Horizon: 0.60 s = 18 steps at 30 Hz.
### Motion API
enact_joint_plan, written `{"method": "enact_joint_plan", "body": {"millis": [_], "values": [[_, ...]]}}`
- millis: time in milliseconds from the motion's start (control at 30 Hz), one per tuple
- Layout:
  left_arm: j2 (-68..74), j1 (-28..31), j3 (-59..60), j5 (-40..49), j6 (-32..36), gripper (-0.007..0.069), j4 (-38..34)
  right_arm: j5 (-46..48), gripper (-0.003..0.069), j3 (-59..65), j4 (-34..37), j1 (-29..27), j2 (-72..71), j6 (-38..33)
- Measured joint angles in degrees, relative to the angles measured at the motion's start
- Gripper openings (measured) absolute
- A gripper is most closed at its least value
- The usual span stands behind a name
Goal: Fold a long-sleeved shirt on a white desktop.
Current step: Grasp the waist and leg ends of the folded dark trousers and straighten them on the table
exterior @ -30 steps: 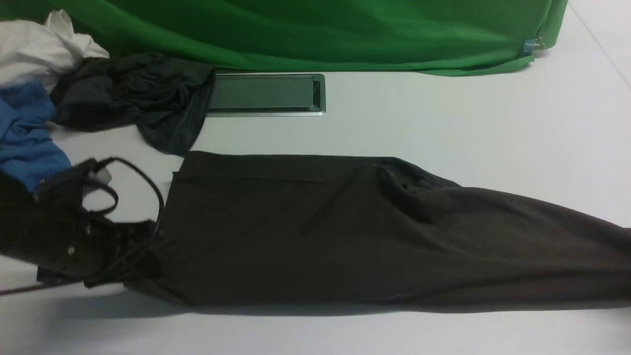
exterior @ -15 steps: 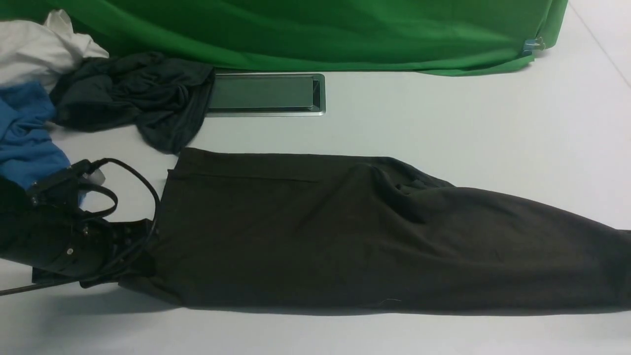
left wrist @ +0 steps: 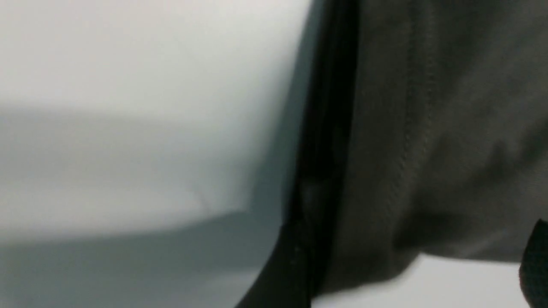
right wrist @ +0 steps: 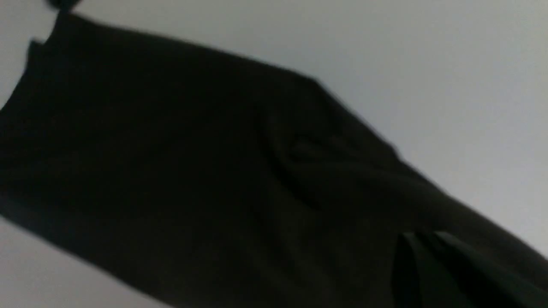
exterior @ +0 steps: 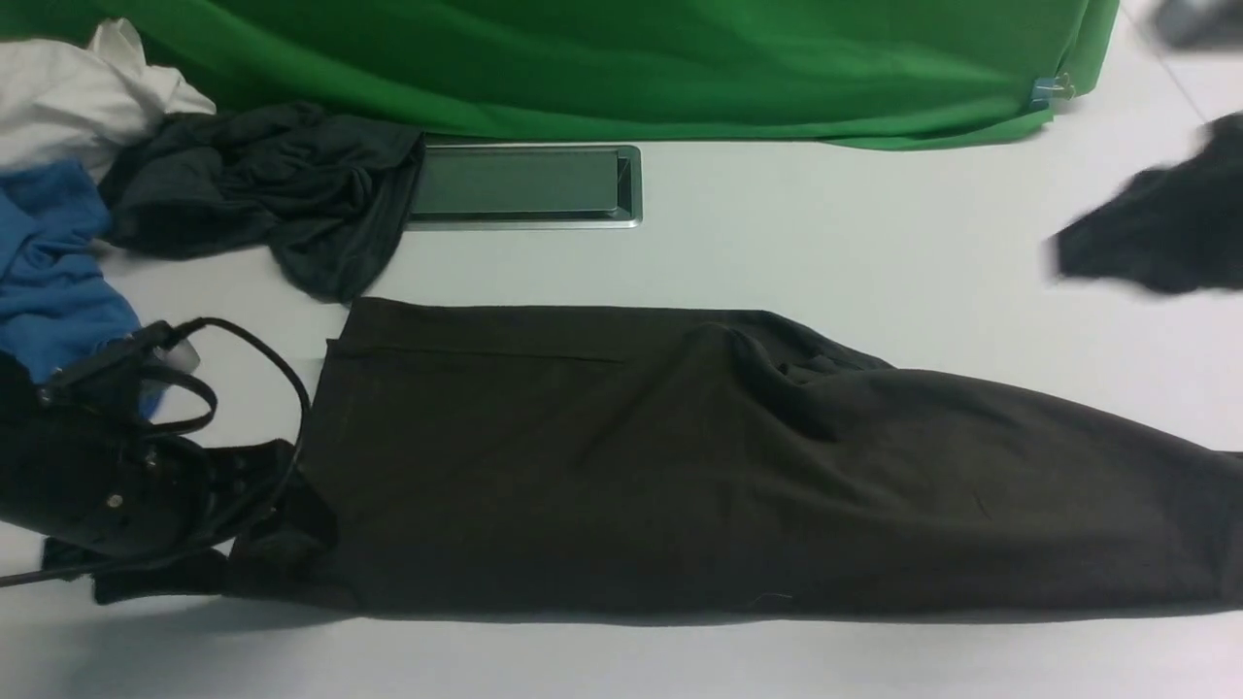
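New dark blur [exterior: 1151, 233] far right, likely right arm lifting, right pincer closed; left pincer [exterior: 272, 544] at long-sleeved shirt [exterior: 680, 466] hem, spread fully open; lengthwise fold seems laid.

You see the very dark brown-black knit long-sleeved shirt [exterior: 680, 466] lying as 1 long band across the smooth white desk [exterior: 825, 252], its right end running out of frame. Your left claw [exterior: 277, 549] sits at the shirt's near left corner, against the cloth; its jaws stand fully open. Behind lie the rectangular grey metal hatch [exterior: 520, 184] and the draped green cloth [exterior: 631, 68]. At far left, 3 crumpled pieces bunch together: a charcoal-grey garment [exterior: 272, 194], a blue garment [exterior: 49, 262] and a white garment [exterior: 68, 97]. A blurred dark shape [exterior: 1156, 243] shows at the right edge.
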Motion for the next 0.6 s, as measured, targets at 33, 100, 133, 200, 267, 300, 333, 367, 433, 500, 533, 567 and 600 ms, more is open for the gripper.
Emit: {"method": "enact_joint_plan", "body": {"millis": [33, 100, 133, 200, 267, 300, 333, 367, 433, 500, 533, 567, 600], "values": [[-1.5, 0.0, -0.7, 0.8, -1.8, 0.0691, 2.4, 0.7, 0.0027, 0.0, -0.7, 2.7, 0.0, 0.0], [-3.8, 0.0, -1.8, 1.6, -6.6, 0.0692, 6.7, 1.5, 0.0027, 0.0, -1.5, 5.9, 0.0, 0.4], [-4.6, 0.0, -2.1, 1.8, -8.0, 0.0693, 8.1, 1.7, 0.0027, 0.0, -1.7, 6.9, 0.0, 0.5], [-6.9, 0.0, -3.2, 2.1, -11.7, 0.0692, 11.3, 1.8, 0.0027, 0.0, -2.1, 8.8, 0.0, 1.0], [-7.4, 0.0, -3.5, 2.1, -12.5, 0.0692, 10.6, 1.9, 0.0027, 0.0, -2.2, 9.6, 0.0, 1.5], [-7.3, 0.0, -3.5, 2.1, -12.6, 0.0692, 9.9, 2.0, 0.0027, 0.1, -2.3, 9.8, 0.0, 1.7], [-7.1, 0.0, -3.5, 2.1, -12.5, 0.0692, 9.6, 2.0, 0.0027, 0.1, -2.3, 9.8, 0.0, 1.7], [-6.1, 0.0, -3.5, 2.1, -11.9, 0.0692, 8.3, 2.0, 0.0027, 0.1, -2.4, 9.9, 0.0, 1.8], [-3.7, 0.0, -3.5, 2.0, -11.1, 0.0692, 7.1, 2.0, 0.0029, 0.1, -2.4, 9.9, 0.0, 1.9], [-1.0, 0.0, -3.5, 2.0, -10.7, 0.0692, 7.0, 2.0, 0.0031, 0.1, -2.4, 9.9, 0.0, 2.0], [0.9, 0.0, -3.5, 2.0, -10.4, 0.0692, 6.9, 2.0, 0.0032, 0.1, -2.4, 9.9, 0.0, 2.0], [2.5, 0.0, -3.5, 1.9, -9.9, 0.0692, 6.6, 2.0, 0.0033, 0.1, -2.5, 9.9, 0.0, 2.0], [3.8, 0.0, -3.5, 1.7, -9.5, 0.0692, 6.3, 2.0, 0.0034, 0.1, -2.5, 9.9, 0.0, 2.0]]}}
